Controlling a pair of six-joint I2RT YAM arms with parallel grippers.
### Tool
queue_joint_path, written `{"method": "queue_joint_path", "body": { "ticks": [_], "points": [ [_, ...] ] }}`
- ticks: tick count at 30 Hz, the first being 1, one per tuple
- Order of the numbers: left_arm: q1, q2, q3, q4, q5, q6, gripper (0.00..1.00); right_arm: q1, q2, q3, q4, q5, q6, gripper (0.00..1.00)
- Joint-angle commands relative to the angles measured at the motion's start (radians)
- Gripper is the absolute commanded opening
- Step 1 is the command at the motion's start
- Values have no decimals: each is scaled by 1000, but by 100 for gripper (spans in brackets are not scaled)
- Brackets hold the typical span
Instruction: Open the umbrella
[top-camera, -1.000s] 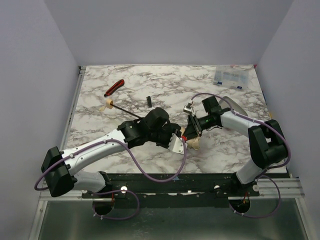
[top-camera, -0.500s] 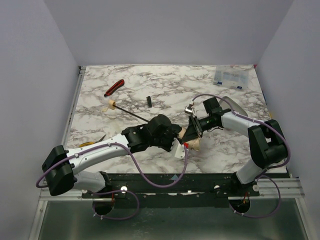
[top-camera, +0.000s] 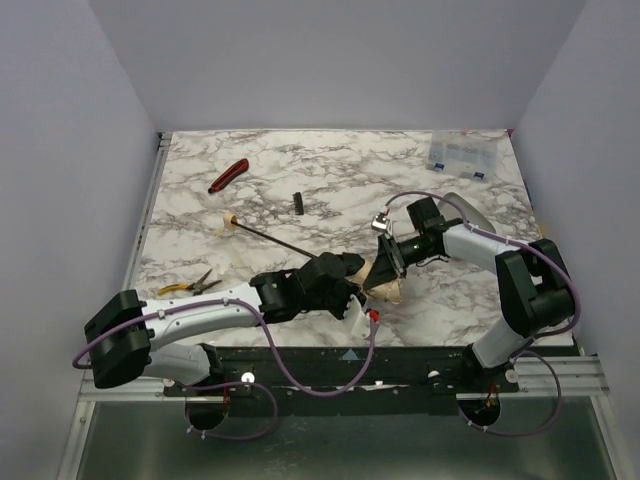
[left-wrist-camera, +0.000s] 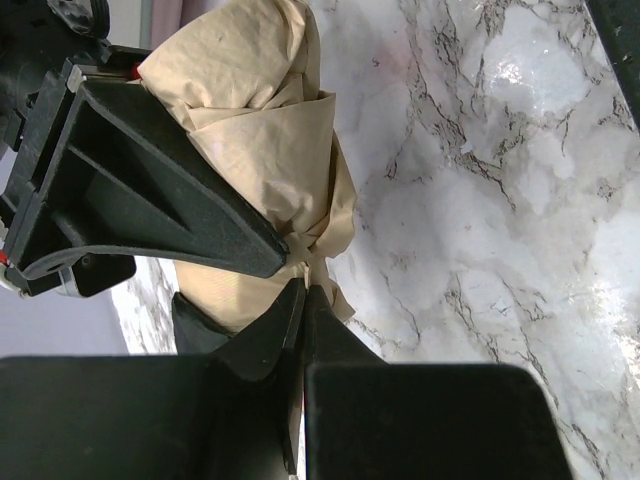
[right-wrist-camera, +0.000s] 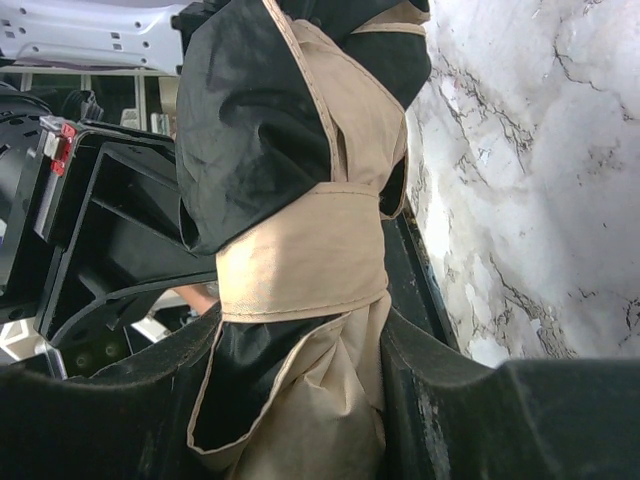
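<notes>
Tan fabric of the folded umbrella (top-camera: 388, 287) is held bunched above the marble table (top-camera: 330, 160) near the front edge, right between the two arm tips. Its thin black shaft (top-camera: 275, 238) runs up-left to the small cream handle (top-camera: 229, 219). Wrist view shows the right gripper (right-wrist-camera: 300, 335) clamped round the bundle, fingers (right-wrist-camera: 450, 400) pressed on both sides just below the tan strap (right-wrist-camera: 300, 250), with black lining showing above. On the other side the left gripper (left-wrist-camera: 300, 272) is almost fully closed, tips pinching a small fold of tan fabric at the bundle's edge. Canopy not spread. Well apart from the umbrella: red-and-black tool (top-camera: 228, 175) back left, yellow-handled pliers (top-camera: 188, 288) beside the left arm, small black piece (top-camera: 297, 203) mid-table, clear plastic box (top-camera: 460, 152) back right.
</notes>
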Motion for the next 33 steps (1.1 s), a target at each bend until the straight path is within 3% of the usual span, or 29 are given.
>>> {"method": "queue_joint_path", "body": {
  "ticks": [1, 12, 21, 24, 28, 31, 32, 33],
  "points": [
    [-45, 53, -90, -184, 91, -24, 0, -21, -47, 39, 59, -206, 15, 0],
    [-81, 25, -164, -246, 103, 3, 0, -59, -63, 32, 35, -194, -17, 0],
    [-76, -10, -192, -176, 73, -84, 2, -73, -67, 47, -46, -210, -108, 0],
    [-47, -46, -154, -169, 84, -194, 37, -73, -77, 79, -138, -196, -203, 0],
    [36, -104, -83, -219, 118, -359, 55, -74, -114, 119, -146, -130, -218, 0],
    [165, -170, -8, -291, 215, -474, 70, -76, -170, 138, -53, -22, -118, 0],
    [214, -193, 16, -323, 241, -508, 79, -76, -193, 146, -25, 15, -95, 0],
    [259, -226, 40, -346, 267, -527, 98, -75, -210, 159, -12, 57, -92, 0]
  ]
}}
